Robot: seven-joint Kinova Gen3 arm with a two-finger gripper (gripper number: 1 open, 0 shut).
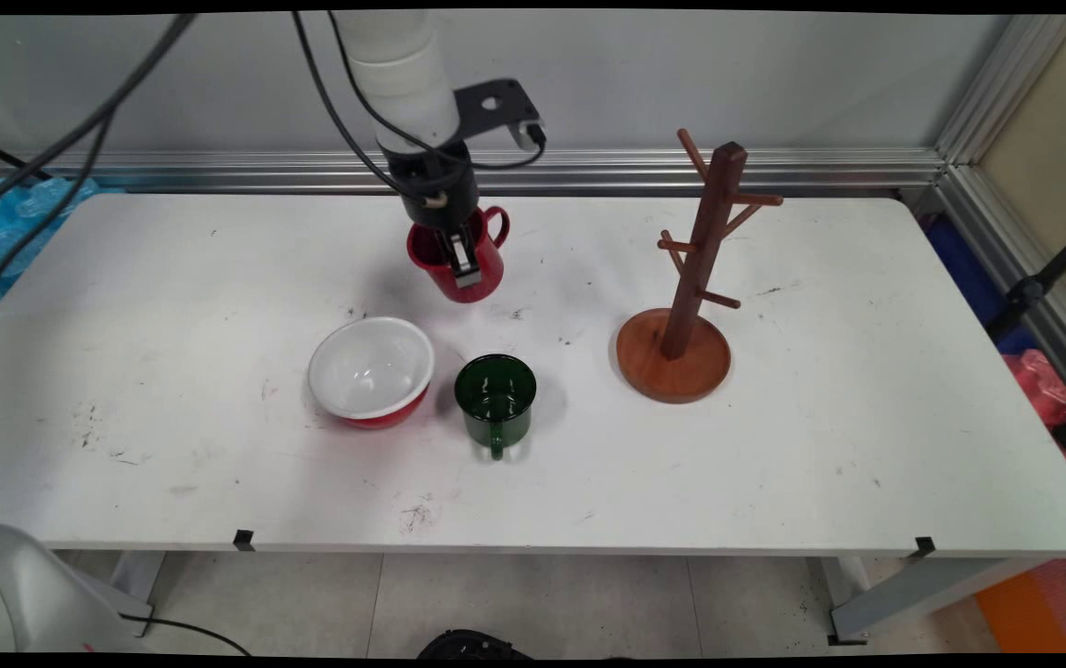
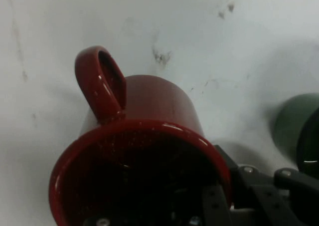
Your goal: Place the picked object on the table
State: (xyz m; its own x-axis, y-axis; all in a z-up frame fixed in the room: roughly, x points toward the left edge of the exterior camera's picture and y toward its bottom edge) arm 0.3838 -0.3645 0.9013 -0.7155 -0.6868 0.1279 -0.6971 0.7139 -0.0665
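We've got the gripper (image 1: 460, 258) clamped on the rim of a red mug (image 1: 481, 274) — one finger sits inside the cup, the other runs down the outside wall, so the jaws are pinched on the mug's side. In the main view the mug hangs just above the white table (image 1: 820, 445), a bit left of the frame's centre and in the upper half, tilted, with its handle (image 1: 498, 223) poking out toward the upper right. Its shadow falls on the tabletop below it.

From the hand view the red mug (image 2: 149, 131) fills most of the frame, mouth toward the camera, handle (image 2: 97, 81) at the upper left, and the black linkage shows at the lower right.

Below the mug in the main view sit a red bowl (image 1: 371, 371) with a white inside and, just right of it, a green mug (image 1: 495, 399) with its handle pointing to the bottom of the frame; we can see its edge (image 2: 299, 131) at the right of the hand view too. Further right stands a wooden mug tree (image 1: 695, 269) on a round base, well apart from the gripper — pegs bare.
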